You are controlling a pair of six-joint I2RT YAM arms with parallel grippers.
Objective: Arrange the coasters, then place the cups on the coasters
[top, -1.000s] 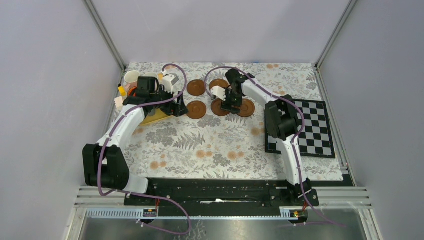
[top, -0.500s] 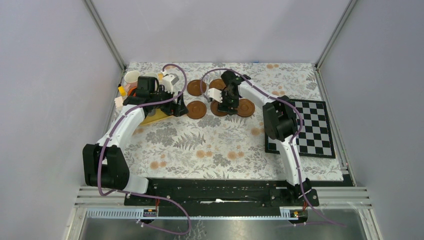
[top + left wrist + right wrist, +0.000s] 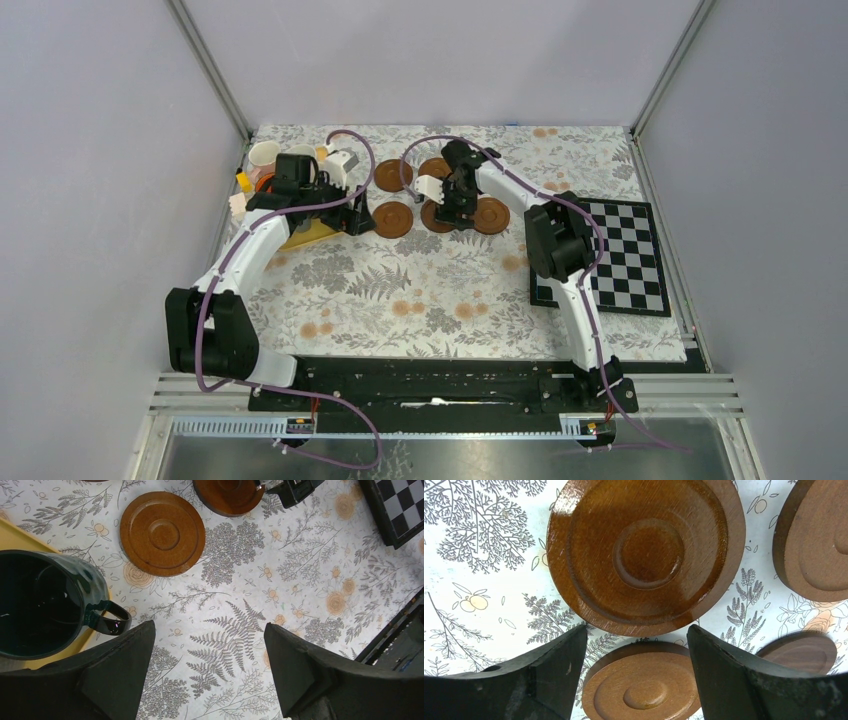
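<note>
Left claw first: from the top camera we see it hanging at the edge of the yellow tray, its jaws unreadable from that height. The cups bunch on its left, along the tray's far side, too crowded for us to count. Right claw hovers low among the coasters. We can make out five of them: two lie between the claws and three ring the right one. A chessboard lies well off to its right. From the left wrist, we find the left claw spread wide, with only flowered tablecloth under the gap. A dark green mug stands upright on the tray just outside one finger, its handle turned toward the gap. One coaster lies flat ahead of the fingertips, and another lies farther ahead, cut by the frame. From the right wrist, the right claw's fingers stand apart, and the near rim of a glossy coaster sits between their tips. We cannot tell whether the pads press it or stand clear. A paler coaster lies flat under the gap, nearer the wrist, and two more show off to one side.
</note>
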